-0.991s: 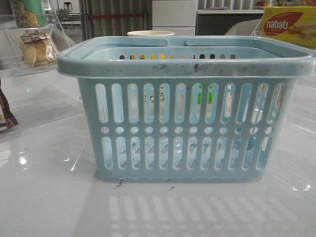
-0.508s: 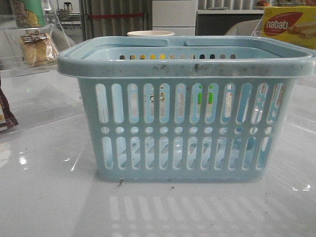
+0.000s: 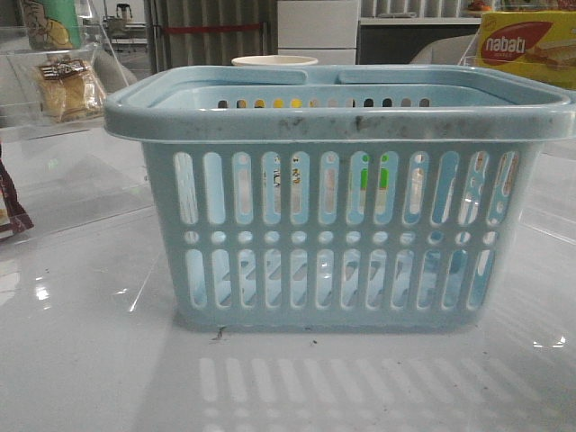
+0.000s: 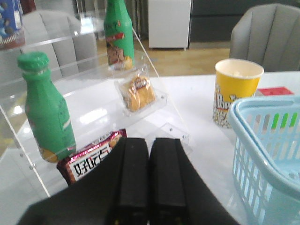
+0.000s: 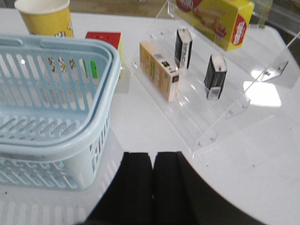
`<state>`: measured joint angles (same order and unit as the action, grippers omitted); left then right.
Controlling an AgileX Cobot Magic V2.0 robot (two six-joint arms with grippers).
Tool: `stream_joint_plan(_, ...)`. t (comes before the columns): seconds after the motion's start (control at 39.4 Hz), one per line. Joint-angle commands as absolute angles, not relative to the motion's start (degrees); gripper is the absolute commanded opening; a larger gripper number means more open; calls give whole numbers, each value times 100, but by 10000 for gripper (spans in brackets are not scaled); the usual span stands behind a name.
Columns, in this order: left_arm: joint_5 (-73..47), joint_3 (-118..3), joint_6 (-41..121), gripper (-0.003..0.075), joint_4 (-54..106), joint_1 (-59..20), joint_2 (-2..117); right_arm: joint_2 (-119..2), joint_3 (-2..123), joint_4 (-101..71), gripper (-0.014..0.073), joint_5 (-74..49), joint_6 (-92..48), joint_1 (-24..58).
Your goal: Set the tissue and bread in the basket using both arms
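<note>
The pale blue basket [image 3: 337, 193] stands in the middle of the table; it also shows in the left wrist view [image 4: 265, 145] and the right wrist view [image 5: 51, 108]. The bread [image 4: 137, 90], a clear packet, lies on a clear acrylic stand at the far left [image 3: 65, 87]. Two small black tissue packets [image 5: 215, 76] [image 5: 183, 47] stand upright on another clear stand to the right of the basket. My left gripper [image 4: 149, 143] is shut and empty, short of the bread. My right gripper [image 5: 153, 157] is shut and empty beside the basket. Neither gripper shows in the front view.
Two green bottles [image 4: 46, 110] [image 4: 118, 33] and a brown-red wrapper [image 4: 90, 157] sit by the bread. A yellow paper cup [image 4: 236, 96] stands behind the basket. A tan box [image 5: 159, 70], a yellow nabati box [image 5: 216, 18] and a red box [image 5: 103, 38] are near the tissue.
</note>
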<state>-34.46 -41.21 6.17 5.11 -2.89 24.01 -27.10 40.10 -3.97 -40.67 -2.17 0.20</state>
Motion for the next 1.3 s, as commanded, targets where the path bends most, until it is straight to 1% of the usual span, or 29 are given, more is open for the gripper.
stream_joint_plan(0.0, -3118, -4161, 561, 91, 580, -308, 2636, -2981, 4100, -413, 54, -3827, -229, 32)
stream_joint_plan(0.28, -3220, -3843, 561, 91, 580, -308, 2822, -3302, 3767, -413, 55, -3911, -229, 32)
stream_joint_plan(0.36, -3220, -3799, 561, 95, 569, -308, 2822, -3359, 3762, -413, 90, -4005, -229, 32)
stream_joint_plan(0.38, -3220, -3789, 561, 103, 569, -308, 2822, -3375, 3762, -413, 120, -4017, -229, 32)
stream_joint_plan(0.41, -3220, -3774, 561, 121, 569, -308, 2822, -3395, 3762, -413, 148, -4030, -229, 32)
stream_joint_plan(0.43, -3220, -3769, 561, 141, 569, -308, 2822, -3410, 3762, -413, 195, -4030, -229, 32)
stream_joint_plan(0.46, -3221, -3754, 561, 176, 569, -308, 2822, -3432, 3762, -413, 236, -4030, -229, 32)
stream_joint_plan(0.48, -3221, -3748, 561, 208, 569, -308, 2822, -3448, 3762, -407, 296, -4030, -234, 32)
stream_joint_plan(0.51, -3221, -3740, 561, 244, 569, -308, 2822, -3468, 3762, -399, 342, -4022, -234, 32)
stream_joint_plan(0.56, -3221, -3732, 561, 353, 558, -308, 2822, -3503, 3762, -393, 442, -4016, -234, 32)
stream_joint_plan(0.58, -3221, -3732, 561, 393, 558, -308, 2822, -3540, 3760, -387, 486, -4016, -234, 32)
stream_joint_plan(0.61, -3221, -3732, 561, 442, 558, -308, 2822, -3553, 3760, -387, 512, -4016, -234, 32)
stream_joint_plan(0.66, -3196, -3732, 561, 500, 558, -308, 2822, -3604, 3760, -375, 550, -4001, -234, 32)
stream_joint_plan(0.71, -3187, -3732, 561, 519, 558, -308, 2822, -3684, 3760, -367, 556, -3959, -234, 32)
stream_joint_plan(0.89, -3156, -3732, 561, 506, 558, -308, 2822, -4210, 3954, -32, 554, -3674, 0, -137)
stream_joint_plan(1.07, -3156, -3732, 561, 506, 558, -308, 2822, -5075, 4682, 125, 554, -3602, 74, -717)
stream_joint_plan(1.27, -3156, -3732, 561, 506, 558, -308, 2822, -6397, 5790, 102, 554, -3628, 74, -1307)
